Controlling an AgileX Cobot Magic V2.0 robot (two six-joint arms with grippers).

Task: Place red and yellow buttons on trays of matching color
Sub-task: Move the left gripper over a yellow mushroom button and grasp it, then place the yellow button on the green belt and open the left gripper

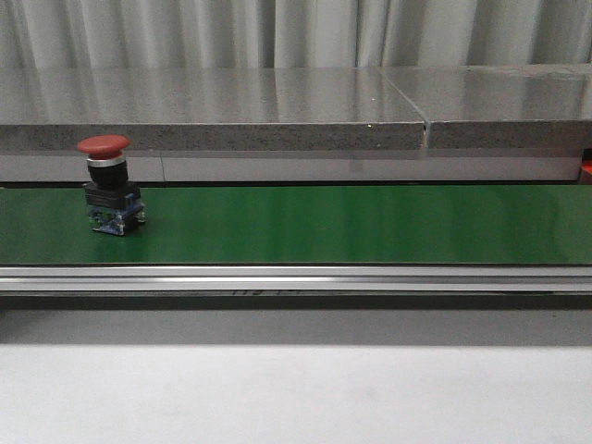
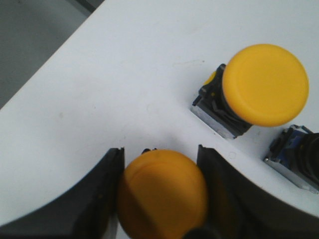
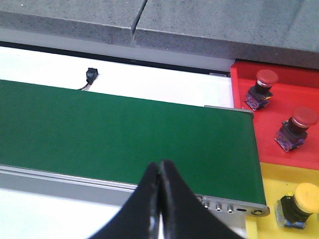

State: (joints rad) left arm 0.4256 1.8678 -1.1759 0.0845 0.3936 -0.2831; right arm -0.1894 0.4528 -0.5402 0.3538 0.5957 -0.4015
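In the front view, a red mushroom button (image 1: 110,185) is being carried upright on the green conveyor belt (image 1: 351,224), near its left end. In the left wrist view, a yellow button (image 2: 162,194) is being gripped between the left gripper's (image 2: 160,191) fingers (image 2: 102,194) above a white tabletop (image 2: 124,74); a second yellow button (image 2: 264,84) is standing nearby. In the right wrist view, the right gripper's (image 3: 160,199) fingers (image 3: 172,201) are being held closed, empty, over the belt's edge; two red buttons (image 3: 264,84) are being held in the red tray (image 3: 299,99), one yellow-capped button (image 3: 301,199) in the yellow tray (image 3: 271,181).
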